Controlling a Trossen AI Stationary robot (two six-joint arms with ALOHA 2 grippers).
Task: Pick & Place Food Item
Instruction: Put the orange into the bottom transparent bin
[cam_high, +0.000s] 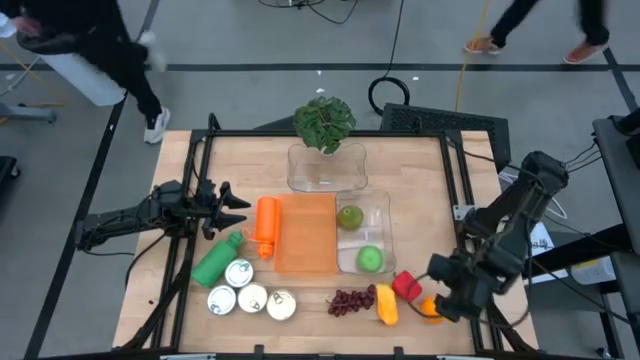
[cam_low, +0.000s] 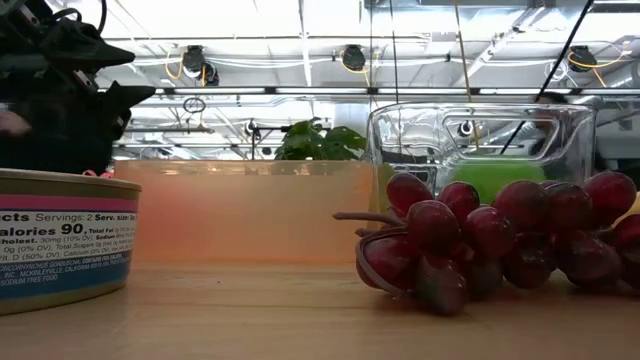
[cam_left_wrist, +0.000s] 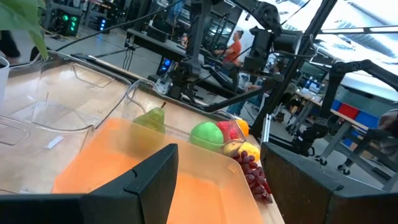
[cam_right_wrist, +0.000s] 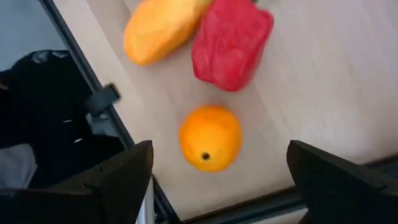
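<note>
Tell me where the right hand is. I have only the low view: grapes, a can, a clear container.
Observer: The right hand hangs over the orange, beside the red pepper, to the right of your grapes.
Operator: Say whether it has gripped the orange.
Observer: No. In the right wrist view its fingers stand wide apart, one on each side of the orange, and do not touch it.
Operator: Report the left hand.
Observer: The left hand is open and empty, just left of the orange tray.
</note>
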